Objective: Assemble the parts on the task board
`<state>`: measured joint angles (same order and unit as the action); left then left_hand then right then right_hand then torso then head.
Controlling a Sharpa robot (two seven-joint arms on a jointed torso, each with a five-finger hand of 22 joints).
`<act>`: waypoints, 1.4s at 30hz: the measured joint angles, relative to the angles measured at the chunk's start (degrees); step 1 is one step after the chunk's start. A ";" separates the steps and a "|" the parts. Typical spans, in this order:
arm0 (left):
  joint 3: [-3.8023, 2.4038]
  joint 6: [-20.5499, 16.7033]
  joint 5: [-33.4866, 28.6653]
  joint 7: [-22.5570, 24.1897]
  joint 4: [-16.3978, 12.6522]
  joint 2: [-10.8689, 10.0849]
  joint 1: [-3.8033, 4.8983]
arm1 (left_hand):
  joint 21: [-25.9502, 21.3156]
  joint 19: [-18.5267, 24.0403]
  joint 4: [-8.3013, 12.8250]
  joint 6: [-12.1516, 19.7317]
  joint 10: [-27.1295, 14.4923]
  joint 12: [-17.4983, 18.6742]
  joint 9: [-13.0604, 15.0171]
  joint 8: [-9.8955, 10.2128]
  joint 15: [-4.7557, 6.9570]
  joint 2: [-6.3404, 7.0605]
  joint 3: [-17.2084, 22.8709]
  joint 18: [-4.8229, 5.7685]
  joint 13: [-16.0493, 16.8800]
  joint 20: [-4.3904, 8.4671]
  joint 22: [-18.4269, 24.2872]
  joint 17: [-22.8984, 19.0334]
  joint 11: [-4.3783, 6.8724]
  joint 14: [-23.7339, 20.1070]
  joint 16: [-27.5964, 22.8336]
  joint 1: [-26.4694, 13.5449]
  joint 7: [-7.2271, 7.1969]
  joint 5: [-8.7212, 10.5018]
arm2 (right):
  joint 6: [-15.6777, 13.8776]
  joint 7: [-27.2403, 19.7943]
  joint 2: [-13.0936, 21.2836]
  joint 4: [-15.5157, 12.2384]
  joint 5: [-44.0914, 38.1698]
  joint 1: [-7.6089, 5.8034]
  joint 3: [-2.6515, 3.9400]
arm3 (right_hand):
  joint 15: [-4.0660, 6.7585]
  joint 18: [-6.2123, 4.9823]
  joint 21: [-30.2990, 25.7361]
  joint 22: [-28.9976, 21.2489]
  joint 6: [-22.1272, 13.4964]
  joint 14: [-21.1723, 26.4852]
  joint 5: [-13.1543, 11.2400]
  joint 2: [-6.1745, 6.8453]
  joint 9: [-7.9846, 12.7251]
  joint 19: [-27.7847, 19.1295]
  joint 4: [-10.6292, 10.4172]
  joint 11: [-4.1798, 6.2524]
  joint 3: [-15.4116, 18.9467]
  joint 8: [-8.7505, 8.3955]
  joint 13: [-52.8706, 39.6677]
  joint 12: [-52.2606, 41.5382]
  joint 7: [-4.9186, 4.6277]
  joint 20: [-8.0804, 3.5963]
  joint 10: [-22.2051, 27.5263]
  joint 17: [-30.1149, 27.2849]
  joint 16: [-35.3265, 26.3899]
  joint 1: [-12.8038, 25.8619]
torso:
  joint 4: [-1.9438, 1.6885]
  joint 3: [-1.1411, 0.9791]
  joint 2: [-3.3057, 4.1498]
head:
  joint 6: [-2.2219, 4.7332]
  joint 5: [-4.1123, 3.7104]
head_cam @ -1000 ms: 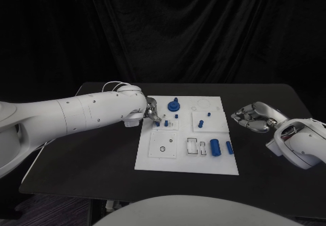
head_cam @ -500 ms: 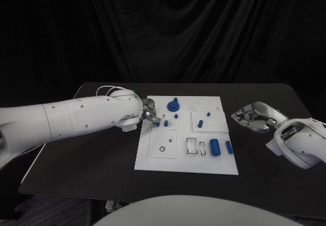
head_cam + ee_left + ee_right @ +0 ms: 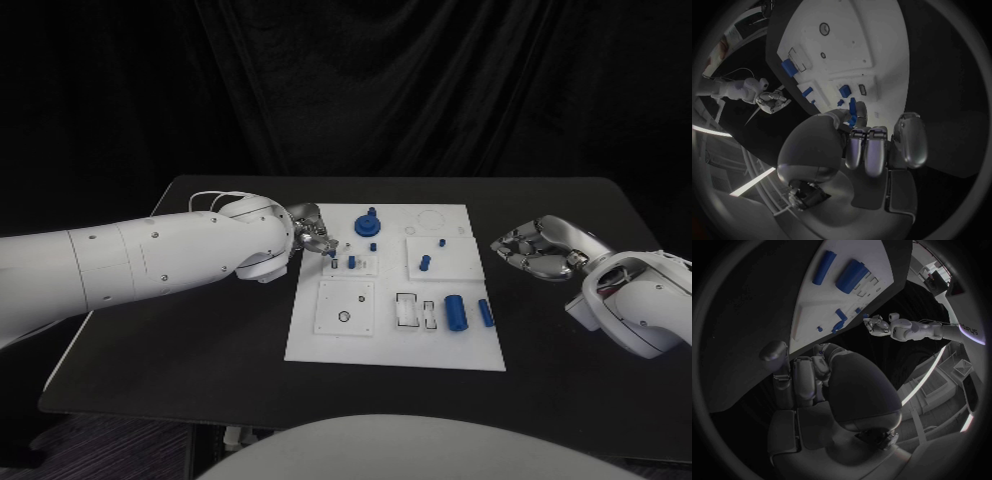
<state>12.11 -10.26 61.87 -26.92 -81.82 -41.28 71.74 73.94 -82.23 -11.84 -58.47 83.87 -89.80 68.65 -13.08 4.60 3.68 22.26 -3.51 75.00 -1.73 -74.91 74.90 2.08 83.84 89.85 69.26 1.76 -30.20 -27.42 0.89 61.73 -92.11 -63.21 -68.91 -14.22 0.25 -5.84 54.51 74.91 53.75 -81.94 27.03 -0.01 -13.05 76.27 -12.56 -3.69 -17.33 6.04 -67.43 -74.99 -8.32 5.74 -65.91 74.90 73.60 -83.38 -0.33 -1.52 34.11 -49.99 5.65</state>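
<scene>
The white rectangular task board (image 3: pixel 397 345) lay in the middle of the black table (image 3: pixel 188 340), its long sides running from the near edge toward the far one. The left hand (image 3: pixel 313 241) hovered at the board's left edge, toward the far end, beside a small raised white block carrying a short blue peg (image 3: pixel 351 262). In the left wrist view, the silver fingers (image 3: pixel 869 150) were curled inward and a small blue part (image 3: pixel 852 111) sat pinched between the thumb and the fingertips, just above the board's edge. That part was clear of the board.

A round blue knob-like part (image 3: pixel 368 225) stood near the board's far edge, left of centre. A small blue peg (image 3: pixel 426 263) stood in a white square block toward the board's right side. Nearer the near-right corner, a large blue cylinder (image 3: pixel 456 312) lay on its side, with a slimmer blue bar (image 3: pixel 488 314) just beside it toward the right edge. A white square block with a dark hole (image 3: pixel 346 305) sat on the board's left half, toward the near edge.

The right hand (image 3: pixel 532 250) hung above the table just off the board's right edge, apart from it. Its fingers were curled in, nothing between them.
</scene>
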 measured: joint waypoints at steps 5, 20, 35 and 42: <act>0.03 -5.39 2.03 1.27 -0.50 -0.50 -1.77 | 0.01 0.00 0.00 0.00 0.00 0.00 0.07 0.00 0.00 0.00 0.00 0.00 0.00 0.00 0.00 0.00 0.00 0.00 0.00 0.00 0.01 0.00 | -0.03 0.00 0.25 -0.16 0.00 0.00 0.00 | 0.00 0.00 0.00 0.00 0.00 0.00 0.00 0.00 0.00 0.00 0.00 0.00 0.00 0.00 0.02 0.00 0.00 0.00 0.00 0.00 0.00 0.00 | 0.01 0.00 0.01 | 0.00 -0.12; 0.05 -17.39 5.13 4.94 0.71 -0.15 -5.70 | -0.23 0.00 -0.25 -0.04 0.00 0.00 0.19 0.00 0.00 0.00 0.54 0.00 0.00 0.00 0.00 0.00 0.00 0.00 0.00 -0.01 0.07 0.02 | -0.10 -0.01 0.68 -0.46 0.00 0.01 -0.01 | 0.00 0.00 0.00 0.00 0.00 0.00 0.00 0.00 0.00 0.00 0.00 0.00 0.00 0.00 0.02 0.00 0.00 0.00 0.00 0.00 0.00 0.00 | 0.01 -0.01 0.02 | -0.01 -0.43; 0.03 -18.64 5.75 5.73 1.10 0.04 -6.43 | -0.21 -0.01 -0.41 -0.25 0.00 0.00 0.29 0.00 0.00 0.07 0.70 0.00 0.00 0.00 0.00 0.00 0.00 0.00 0.00 -0.08 -0.10 0.09 | -0.12 -0.02 0.69 -0.54 0.00 0.01 0.00 | 0.00 0.00 0.00 -0.01 0.00 0.00 0.00 0.00 0.00 0.00 0.00 0.00 0.00 0.00 0.02 0.00 0.00 0.00 0.00 0.00 0.00 0.00 | 0.01 -0.02 0.02 | -0.01 -0.44; 0.05 -18.63 5.81 5.78 1.09 -0.14 -7.40 | -0.21 -0.01 -0.41 -0.30 0.00 0.00 0.31 0.01 0.00 0.07 0.69 0.00 0.00 0.00 0.00 0.00 0.00 0.00 0.00 -0.08 -0.12 0.09 | -0.12 -0.02 0.79 -0.59 0.00 0.01 0.00 | 0.00 0.00 0.00 -0.01 0.00 0.00 0.00 0.00 0.00 0.00 0.00 0.00 0.00 0.00 0.01 0.00 0.00 0.00 0.00 0.00 0.00 0.00 | 0.01 -0.02 0.02 | -0.01 -0.52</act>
<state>12.16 -28.90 67.68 -21.13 -80.73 -41.42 64.34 73.73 -82.23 -12.25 -58.76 83.87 -89.80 68.96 -13.07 4.60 3.75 22.95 -3.51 75.00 -1.74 -74.90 74.91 2.08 83.84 89.85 69.18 1.63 -30.11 -27.54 0.87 62.51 -92.69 -63.21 -68.90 -14.23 0.25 -5.84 54.51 74.91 53.74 -81.94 27.03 0.00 -13.05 76.27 -12.56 -3.69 -17.33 6.04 -67.42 -74.99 -8.32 5.74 -65.91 74.90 73.60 -83.38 -0.32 -1.54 34.13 -49.99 5.13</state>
